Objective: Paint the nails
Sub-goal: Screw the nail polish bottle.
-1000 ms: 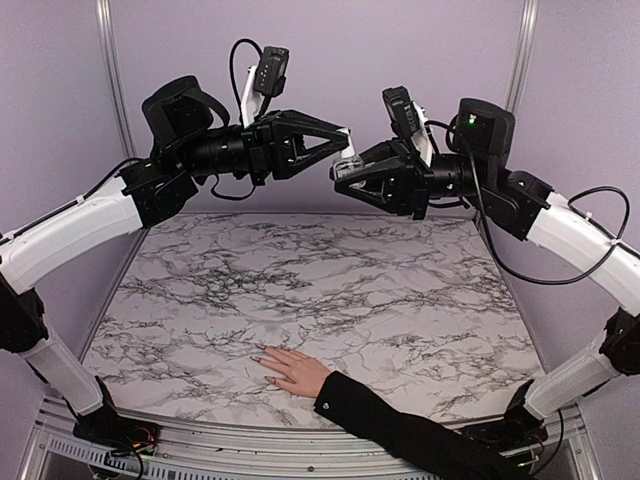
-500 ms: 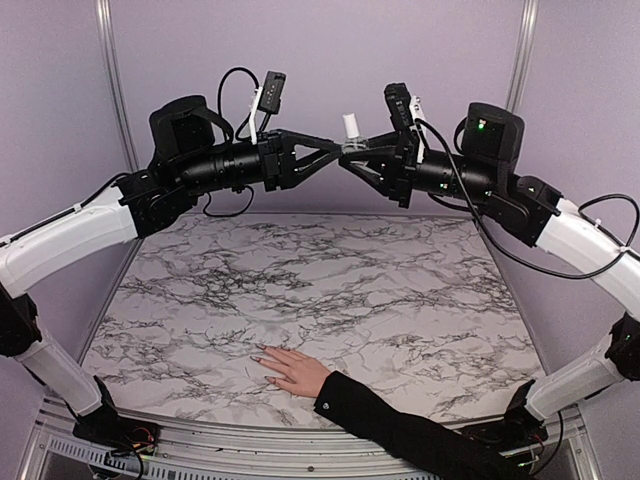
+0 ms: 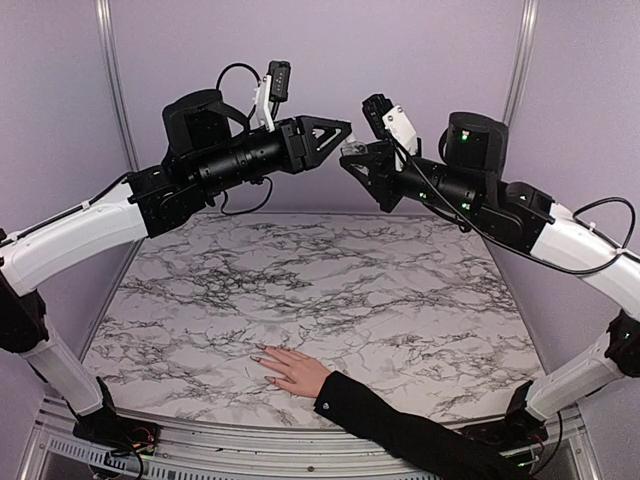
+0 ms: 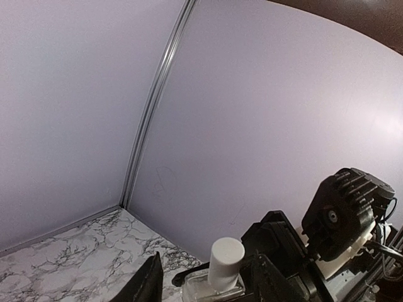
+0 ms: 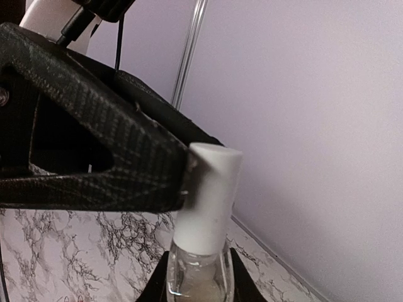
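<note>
Opening the polish is the step in hand, I judge: both arms meet high in the upper centre of the overhead view, well above the marble table [image 3: 350, 290]. The right gripper [image 3: 358, 160] is clamped on the glass body of a small polish bottle [image 5: 199, 277], holding it upright with its white cap [image 5: 208, 195] standing clear above the fingers. The left gripper [image 3: 346, 138] straddles that cap with its jaws partly parted. In the right wrist view one of its dark fingers [image 5: 113, 163] touches the cap's left side, while the left wrist view shows a gap between the cap and the finger at the lower left, so it does not look clamped.

The nails [image 3: 262, 362] lie far below, at the lower centre of the overhead view. They belong to a pale hand [image 3: 292, 370] resting flat on the table, its black sleeve [image 3: 400, 430] running off to the lower right. They are too small to tell painted from bare.

Next, the left jaws need to close squarely on the cap, then twist and lift while the right holds firm. A tilted pull could spill the polish or slip the bottle.
</note>
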You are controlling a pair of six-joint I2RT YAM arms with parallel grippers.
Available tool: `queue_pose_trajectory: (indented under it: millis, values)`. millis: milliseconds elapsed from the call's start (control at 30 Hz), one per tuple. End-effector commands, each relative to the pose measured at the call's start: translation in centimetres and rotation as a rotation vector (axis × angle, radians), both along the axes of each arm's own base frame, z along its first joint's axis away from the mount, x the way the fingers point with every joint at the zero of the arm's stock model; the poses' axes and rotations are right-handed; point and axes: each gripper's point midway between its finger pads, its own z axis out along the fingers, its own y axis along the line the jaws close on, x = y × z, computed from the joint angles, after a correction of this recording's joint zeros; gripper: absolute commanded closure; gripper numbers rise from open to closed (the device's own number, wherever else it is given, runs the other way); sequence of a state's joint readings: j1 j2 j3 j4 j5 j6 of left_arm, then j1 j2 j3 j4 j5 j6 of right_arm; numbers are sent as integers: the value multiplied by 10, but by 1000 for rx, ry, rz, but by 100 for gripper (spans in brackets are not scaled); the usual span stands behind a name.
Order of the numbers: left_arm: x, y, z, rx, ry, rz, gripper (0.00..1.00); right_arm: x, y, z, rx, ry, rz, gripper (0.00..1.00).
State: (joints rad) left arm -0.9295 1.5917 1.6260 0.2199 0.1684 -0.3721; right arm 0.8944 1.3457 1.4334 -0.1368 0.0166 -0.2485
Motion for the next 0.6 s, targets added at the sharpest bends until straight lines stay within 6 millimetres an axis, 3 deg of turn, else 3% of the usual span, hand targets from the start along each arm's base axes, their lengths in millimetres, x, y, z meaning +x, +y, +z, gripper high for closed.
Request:
queue_pose_trajectory:
  millis: [0, 233, 367, 500, 567]
  values:
    - [8, -2, 10, -48, 23, 32, 52, 5, -2, -1, -21, -14, -56, 100]
    - [9, -4, 6, -46, 33, 27, 67, 6, 2, -3, -41, -16, -58, 100]
    - [6, -7, 5, -44, 30, 6, 82, 5, 6, -4, -46, -17, -42, 100]
    - [4, -10, 0, -33, 31, -17, 98, 2, 7, 4, -26, -24, -21, 100]
    - [0, -12, -5, -22, 32, -43, 100, -3, 9, 12, -1, -28, 10, 100]
